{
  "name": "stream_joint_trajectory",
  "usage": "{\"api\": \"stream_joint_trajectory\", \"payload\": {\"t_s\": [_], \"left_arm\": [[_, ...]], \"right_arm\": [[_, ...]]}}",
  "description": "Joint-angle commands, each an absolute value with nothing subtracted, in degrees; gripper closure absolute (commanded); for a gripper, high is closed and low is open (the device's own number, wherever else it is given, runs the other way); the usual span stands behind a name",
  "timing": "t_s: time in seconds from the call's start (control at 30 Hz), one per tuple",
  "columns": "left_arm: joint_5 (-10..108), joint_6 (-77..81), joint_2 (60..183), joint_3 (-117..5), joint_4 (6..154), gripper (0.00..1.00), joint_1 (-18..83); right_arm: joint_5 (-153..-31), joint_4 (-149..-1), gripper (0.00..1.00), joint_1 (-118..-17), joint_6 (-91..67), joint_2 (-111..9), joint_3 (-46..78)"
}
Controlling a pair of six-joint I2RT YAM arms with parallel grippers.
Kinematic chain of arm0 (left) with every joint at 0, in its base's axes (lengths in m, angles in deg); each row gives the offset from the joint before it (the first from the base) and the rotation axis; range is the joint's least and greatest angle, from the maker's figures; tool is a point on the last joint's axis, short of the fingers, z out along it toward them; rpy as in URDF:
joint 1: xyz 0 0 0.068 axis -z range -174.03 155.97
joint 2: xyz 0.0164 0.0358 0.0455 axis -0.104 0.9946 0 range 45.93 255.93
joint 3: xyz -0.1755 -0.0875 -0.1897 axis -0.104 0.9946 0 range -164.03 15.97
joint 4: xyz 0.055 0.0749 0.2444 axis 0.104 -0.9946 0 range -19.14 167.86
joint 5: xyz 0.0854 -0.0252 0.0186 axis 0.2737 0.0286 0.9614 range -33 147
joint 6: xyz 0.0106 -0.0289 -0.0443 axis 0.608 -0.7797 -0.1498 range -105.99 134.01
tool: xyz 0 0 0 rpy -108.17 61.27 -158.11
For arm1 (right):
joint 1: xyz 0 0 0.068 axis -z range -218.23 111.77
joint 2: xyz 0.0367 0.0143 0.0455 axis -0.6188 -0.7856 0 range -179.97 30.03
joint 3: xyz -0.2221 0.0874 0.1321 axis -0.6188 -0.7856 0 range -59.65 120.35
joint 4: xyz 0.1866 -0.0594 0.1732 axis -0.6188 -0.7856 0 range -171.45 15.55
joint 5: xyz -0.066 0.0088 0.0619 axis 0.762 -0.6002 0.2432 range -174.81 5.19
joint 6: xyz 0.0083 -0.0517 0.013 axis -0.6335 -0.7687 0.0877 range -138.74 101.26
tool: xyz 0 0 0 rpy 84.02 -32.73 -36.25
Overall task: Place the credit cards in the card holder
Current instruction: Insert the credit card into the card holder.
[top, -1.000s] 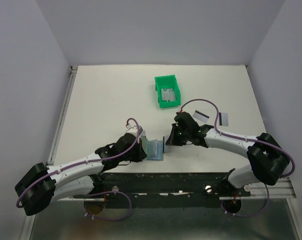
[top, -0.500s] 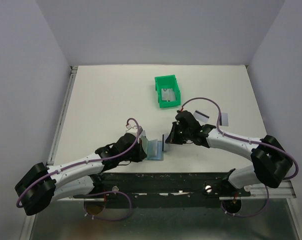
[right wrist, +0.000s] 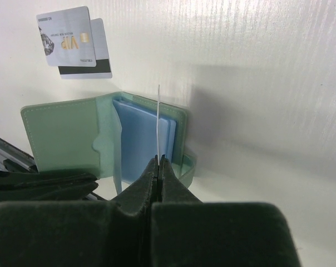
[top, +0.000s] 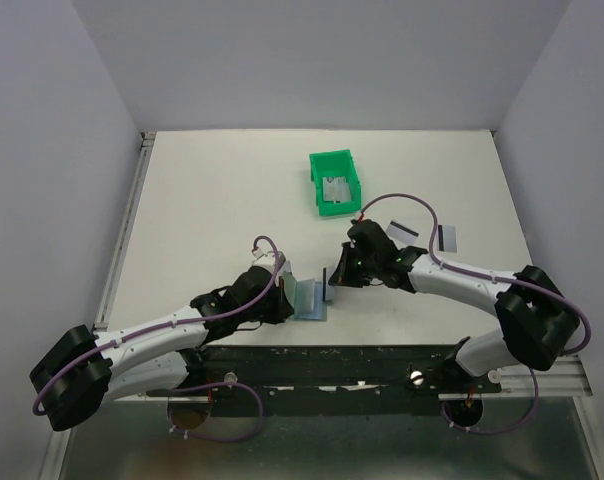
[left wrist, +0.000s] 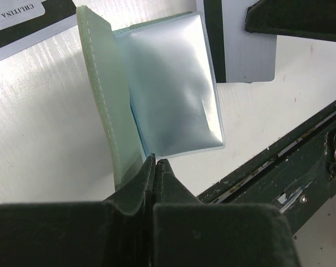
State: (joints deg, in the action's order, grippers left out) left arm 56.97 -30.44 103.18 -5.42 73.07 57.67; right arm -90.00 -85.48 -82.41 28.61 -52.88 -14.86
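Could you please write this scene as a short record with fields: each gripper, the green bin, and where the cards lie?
left gripper: shut on the edge of the card holder, which is open
right gripper: shut on held card, edge-on at the holder, not inserted
green bin: bin card inside
beside holder: overlapping pair of cards
right of bin: card A, card B

The left arm (top: 147,340) and right arm (top: 462,282) share white link shells joined by bulky black joint housings. A thin purple cable (top: 397,197) runs along each, looping free at wrist and base. The left gripper (left wrist: 155,161) and right gripper (right wrist: 158,159) have matte black, felt-like fingers (left wrist: 129,192).
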Motion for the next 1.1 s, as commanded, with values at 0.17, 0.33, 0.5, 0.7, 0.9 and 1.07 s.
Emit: {"api": "stream_joint_trajectory", "payload": {"t_s": [0.17,0.33,0.5,0.7,0.9,1.07], "left_arm": [[57.09,-30.55,103.58,-5.22,74.26,1.00,57.30],[57.09,-30.64,103.76,-5.22,74.17,1.00,57.30],[57.00,-30.64,103.58,-5.13,74.26,1.00,57.39],[57.09,-30.64,103.49,-4.87,74.26,1.00,57.30],[57.09,-30.55,103.93,-4.95,74.61,1.00,57.30],[57.00,-30.37,104.11,-5.13,74.61,1.00,57.30]], "right_arm": [[-88.85,-85.44,1.00,-82.70,28.89,-54.69,-13.25],[-89.20,-84.91,1.00,-82.79,28.89,-55.22,-13.07],[-90.00,-84.12,1.00,-82.70,29.33,-56.27,-12.98],[-90.61,-83.25,0.99,-82.70,29.77,-57.07,-12.98],[-92.19,-80.87,1.00,-82.70,30.47,-57.42,-13.60],[-93.77,-79.38,1.00,-82.70,31.18,-58.38,-13.60]]}}
